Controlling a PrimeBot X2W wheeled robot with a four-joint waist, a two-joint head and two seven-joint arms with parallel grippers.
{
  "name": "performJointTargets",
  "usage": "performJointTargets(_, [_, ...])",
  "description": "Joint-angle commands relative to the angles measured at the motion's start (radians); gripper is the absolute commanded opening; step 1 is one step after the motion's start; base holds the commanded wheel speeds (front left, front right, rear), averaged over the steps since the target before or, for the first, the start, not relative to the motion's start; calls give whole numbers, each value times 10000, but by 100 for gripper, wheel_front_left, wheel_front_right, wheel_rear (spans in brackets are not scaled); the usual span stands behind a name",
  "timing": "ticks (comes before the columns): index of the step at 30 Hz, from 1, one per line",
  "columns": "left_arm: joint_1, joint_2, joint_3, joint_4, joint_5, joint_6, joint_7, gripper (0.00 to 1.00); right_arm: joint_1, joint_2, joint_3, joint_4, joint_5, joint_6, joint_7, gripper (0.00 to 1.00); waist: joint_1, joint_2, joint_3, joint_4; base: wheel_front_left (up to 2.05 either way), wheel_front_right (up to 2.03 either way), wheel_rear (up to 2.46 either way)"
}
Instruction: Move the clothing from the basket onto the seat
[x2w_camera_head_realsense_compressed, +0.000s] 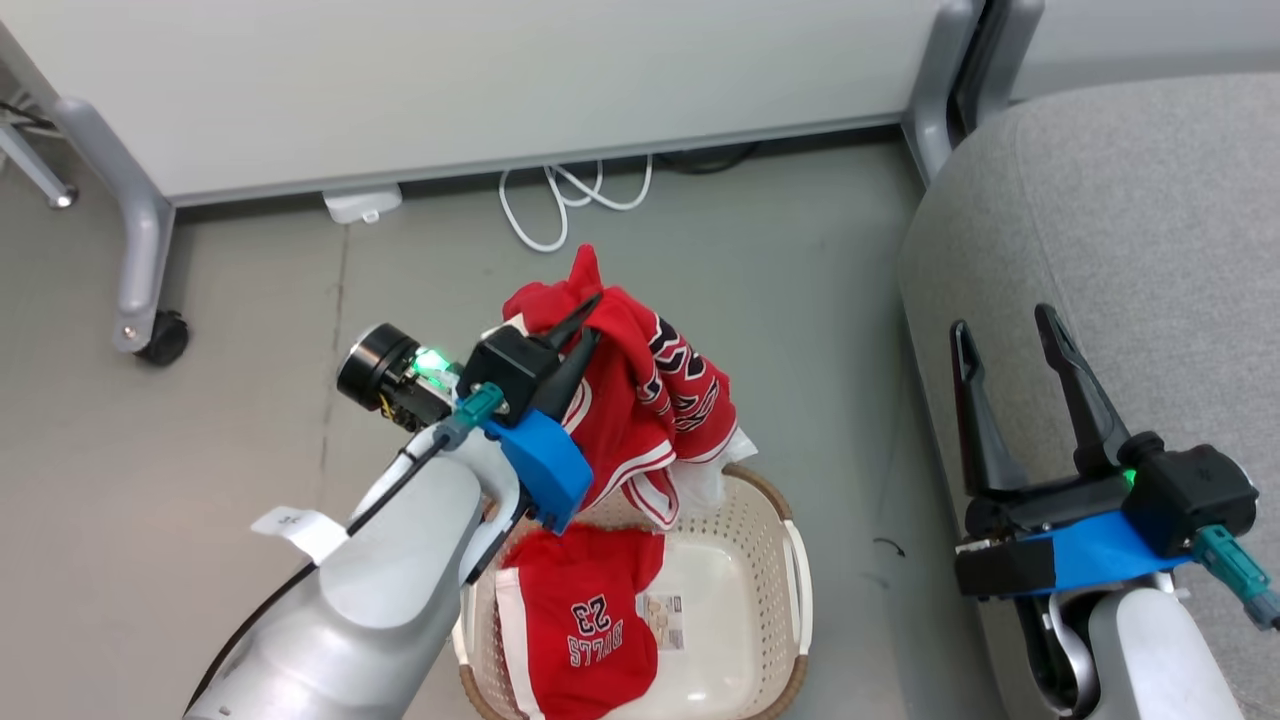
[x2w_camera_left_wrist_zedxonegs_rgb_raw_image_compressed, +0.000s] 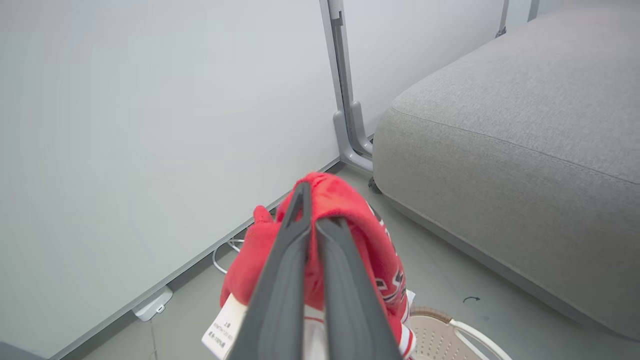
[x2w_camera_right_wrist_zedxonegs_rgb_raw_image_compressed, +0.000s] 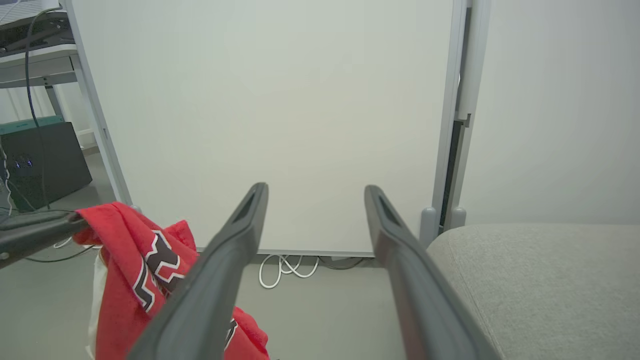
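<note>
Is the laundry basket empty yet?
Not empty. A red "BULLS 23" garment lies inside the basket, and the left gripper holds another red piece lifted above it.

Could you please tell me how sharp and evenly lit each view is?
Head view: soft even light, jersey lettering legible. Left wrist view: left fingers blurred up close, seat weave crisp. Right wrist view: right fingers soft, partition evenly lit, no glare.

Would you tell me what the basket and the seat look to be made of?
The basket: likely cream plastic, smooth and slightly glossy, with rows of punched holes and a brown woven-look rim. The seat: grey upholstery fabric, matte, with a visible seam.
</note>
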Motion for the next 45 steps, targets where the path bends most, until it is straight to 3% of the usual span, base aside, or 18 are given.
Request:
performJointTargets(1, [39,20,255,-291,-73,-47,-51,0,226,-39,-6,33,40,5,-33,100,2,-1,-279,60,0,0,0])
performJointTargets(13, [-331,-9,1060,-1521,-234,-206,-49,0,692,-39,38,98,96,5,-33,100,2,-1,-966,114,0,0,0])
performJointTargets(26, [-615,-43,-324,-2250,-1082,-215,-50,0,985,-39,149,93,260,5,-34,100,2,-1,-1262,68,0,0,0])
performJointTargets(45, [-580,-100,-910,-2609,-1378,-215,-51,0,700,-39,393,-159,106,5,-33,100,2,-1,-1184,121,0,0,0])
